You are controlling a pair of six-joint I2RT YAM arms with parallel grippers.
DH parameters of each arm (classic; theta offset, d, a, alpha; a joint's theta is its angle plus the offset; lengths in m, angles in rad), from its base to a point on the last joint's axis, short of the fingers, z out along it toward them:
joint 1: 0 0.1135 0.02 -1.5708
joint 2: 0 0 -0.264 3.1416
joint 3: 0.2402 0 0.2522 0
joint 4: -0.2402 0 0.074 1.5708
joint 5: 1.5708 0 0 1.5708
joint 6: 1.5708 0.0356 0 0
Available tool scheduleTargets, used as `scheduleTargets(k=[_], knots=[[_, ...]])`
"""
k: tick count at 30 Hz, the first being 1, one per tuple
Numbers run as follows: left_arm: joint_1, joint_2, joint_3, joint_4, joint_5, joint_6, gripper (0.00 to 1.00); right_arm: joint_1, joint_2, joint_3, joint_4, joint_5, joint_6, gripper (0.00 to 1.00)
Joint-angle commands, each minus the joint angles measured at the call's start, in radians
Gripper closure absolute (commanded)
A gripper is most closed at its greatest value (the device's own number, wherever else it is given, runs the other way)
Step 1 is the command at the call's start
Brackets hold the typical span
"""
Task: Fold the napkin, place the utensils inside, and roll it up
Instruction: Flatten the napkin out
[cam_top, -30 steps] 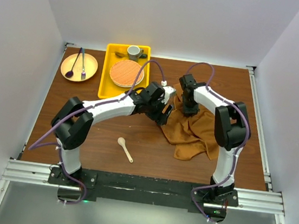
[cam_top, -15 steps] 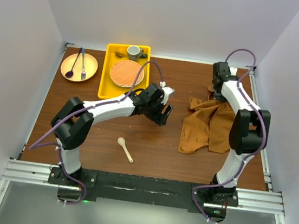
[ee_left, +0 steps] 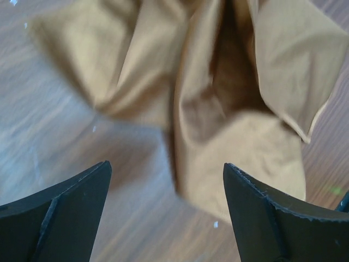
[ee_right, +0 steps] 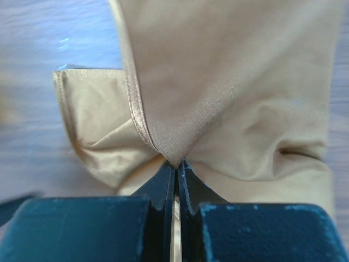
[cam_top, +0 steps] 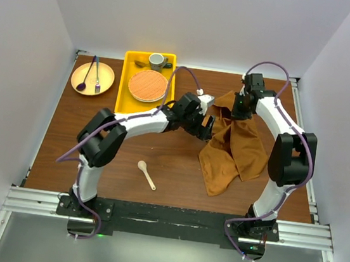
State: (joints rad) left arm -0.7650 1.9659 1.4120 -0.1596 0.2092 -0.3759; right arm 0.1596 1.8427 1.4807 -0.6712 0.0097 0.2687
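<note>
The rust-brown napkin (cam_top: 233,148) hangs crumpled on the right half of the table, lifted at its far edge. My right gripper (cam_top: 241,105) is shut on that edge; in the right wrist view the hemmed napkin (ee_right: 229,82) is pinched at the gripper's tips (ee_right: 177,164). My left gripper (cam_top: 206,127) hovers at the napkin's left side, open and holding nothing. In the left wrist view the folds of the napkin (ee_left: 229,103) lie beyond the open gripper (ee_left: 166,177). The cream spoon (cam_top: 147,173) lies alone on the wood at front centre.
A yellow tray (cam_top: 127,80) at the back holds a round orange woven mat (cam_top: 147,85) and a small cup (cam_top: 157,60). A tan plate (cam_top: 92,78) at back left carries a purple spoon and a dark fork.
The right gripper carried the napkin's edge to the far right, then back left a little. The left arm reached right to the napkin's left side and its jaws widened.
</note>
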Motion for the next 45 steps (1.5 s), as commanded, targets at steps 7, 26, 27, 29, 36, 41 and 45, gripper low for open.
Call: scheduleTargets(k=[7, 26, 27, 29, 36, 41, 45], knots=[[-0.02, 0.192, 0.179, 0.025, -0.169, 0.008, 0.12, -0.005, 0.033, 0.049, -0.09, -0.103, 0.026, 0.61], [-0.026, 0.238, 0.205, -0.021, -0.252, -0.032, 0.79, 0.119, 0.086, 0.001, -0.025, 0.162, -0.013, 0.4], [-0.026, 0.238, 0.214, -0.026, -0.243, -0.032, 0.84, 0.123, 0.09, 0.006, -0.033, 0.2, -0.01, 0.4], [-0.028, 0.237, 0.222, -0.044, -0.22, -0.035, 0.92, 0.129, 0.095, 0.032, -0.047, 0.24, 0.001, 0.46], [-0.025, 0.192, 0.193, -0.063, -0.246, -0.011, 1.0, 0.13, 0.05, 0.059, -0.088, 0.274, 0.012, 0.72], [-0.02, 0.159, 0.166, -0.07, -0.251, -0.011, 1.0, 0.129, 0.047, 0.056, -0.102, 0.309, 0.006, 1.0], [-0.02, 0.139, 0.133, -0.078, -0.228, -0.03, 1.0, 0.123, 0.032, 0.056, -0.105, 0.53, 0.036, 1.0]])
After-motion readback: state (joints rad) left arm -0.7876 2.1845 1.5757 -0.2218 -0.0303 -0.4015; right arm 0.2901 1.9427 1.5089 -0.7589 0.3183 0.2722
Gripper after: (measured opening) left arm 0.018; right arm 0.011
